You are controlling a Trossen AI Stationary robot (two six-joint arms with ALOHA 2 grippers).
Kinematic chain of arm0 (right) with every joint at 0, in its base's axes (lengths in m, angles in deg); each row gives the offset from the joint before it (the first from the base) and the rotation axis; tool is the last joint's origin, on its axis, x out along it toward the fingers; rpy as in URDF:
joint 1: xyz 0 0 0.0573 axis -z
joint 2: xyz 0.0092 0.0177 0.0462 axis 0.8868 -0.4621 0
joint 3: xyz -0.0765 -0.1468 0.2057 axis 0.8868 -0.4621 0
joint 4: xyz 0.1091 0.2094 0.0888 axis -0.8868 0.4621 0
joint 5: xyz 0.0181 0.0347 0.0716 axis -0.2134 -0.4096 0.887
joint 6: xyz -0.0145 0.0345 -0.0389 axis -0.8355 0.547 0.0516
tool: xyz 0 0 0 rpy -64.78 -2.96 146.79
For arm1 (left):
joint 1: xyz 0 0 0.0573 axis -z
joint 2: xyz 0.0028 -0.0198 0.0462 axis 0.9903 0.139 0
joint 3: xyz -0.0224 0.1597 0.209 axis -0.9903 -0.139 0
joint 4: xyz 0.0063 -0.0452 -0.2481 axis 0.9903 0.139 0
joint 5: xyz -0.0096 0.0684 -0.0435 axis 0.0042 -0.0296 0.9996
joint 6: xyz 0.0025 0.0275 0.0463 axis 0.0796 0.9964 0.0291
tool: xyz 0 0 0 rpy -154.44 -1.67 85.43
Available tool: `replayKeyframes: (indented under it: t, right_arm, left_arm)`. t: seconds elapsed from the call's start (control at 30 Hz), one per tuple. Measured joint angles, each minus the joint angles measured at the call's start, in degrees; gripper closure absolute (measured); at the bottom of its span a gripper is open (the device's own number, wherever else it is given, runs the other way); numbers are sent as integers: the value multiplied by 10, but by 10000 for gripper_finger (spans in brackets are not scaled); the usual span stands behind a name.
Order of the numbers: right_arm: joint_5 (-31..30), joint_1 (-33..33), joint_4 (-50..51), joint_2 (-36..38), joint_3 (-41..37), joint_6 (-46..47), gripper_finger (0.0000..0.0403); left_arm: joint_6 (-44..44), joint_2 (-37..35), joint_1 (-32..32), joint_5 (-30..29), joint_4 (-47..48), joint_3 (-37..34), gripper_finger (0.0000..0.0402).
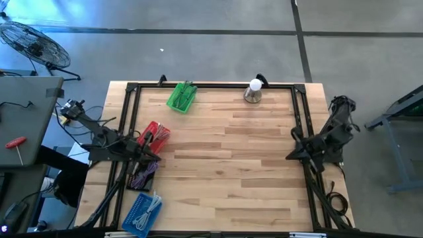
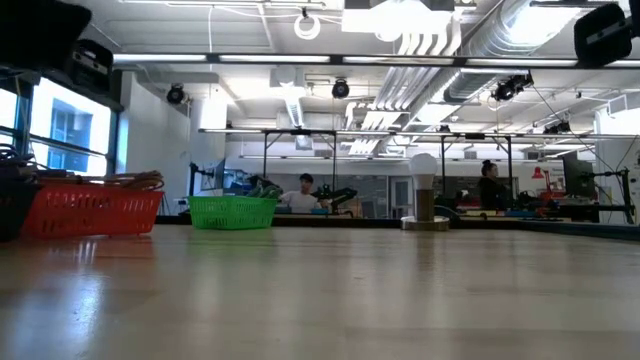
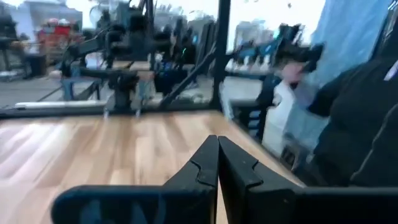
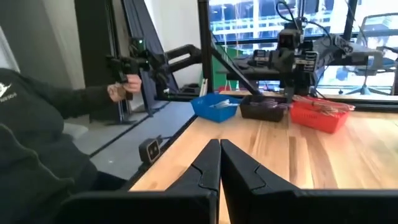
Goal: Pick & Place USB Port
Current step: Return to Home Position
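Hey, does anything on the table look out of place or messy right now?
Nothing spilled or damaged. The green bin, red bin and blue bin sit askew to the table edges, and cables poke above the red bin's rim. The left gripper and right gripper are shut, at the table's sides.

Left arm at 9 o'clock, right arm at 3: black, jointed, cabled. Left claw, right claw: matte black wedges.
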Motion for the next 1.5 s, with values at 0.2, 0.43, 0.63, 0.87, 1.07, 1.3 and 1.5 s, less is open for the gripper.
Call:
replayKeyframes:
  t: [0.2,0.43,0.63,0.87,1.07,1.3,1.5]
  right_arm:
    - [-12,0,-31,6,-53,2,403]
    - [-7,0,-106,6,-119,-18,403]
    - [-7,1,-110,6,-130,-36,403]
    - [19,48,-110,6,-130,-69,403]
    - [91,128,-107,6,-130,-79,403]
    - [172,237,-103,6,-131,-104,403]
    - [268,334,-101,6,-132,-101,403]
  left_arm:
    - [2,4,0,8,-7,0,401]
    - [1,4,0,7,5,-1,401]
    - [1,4,0,6,8,-2,401]
    - [1,4,0,-4,8,-2,401]
    - [12,5,0,-11,4,-2,401]
    - [51,4,-1,-20,-13,-2,401]
    - [75,4,-4,-20,-32,-2,401]
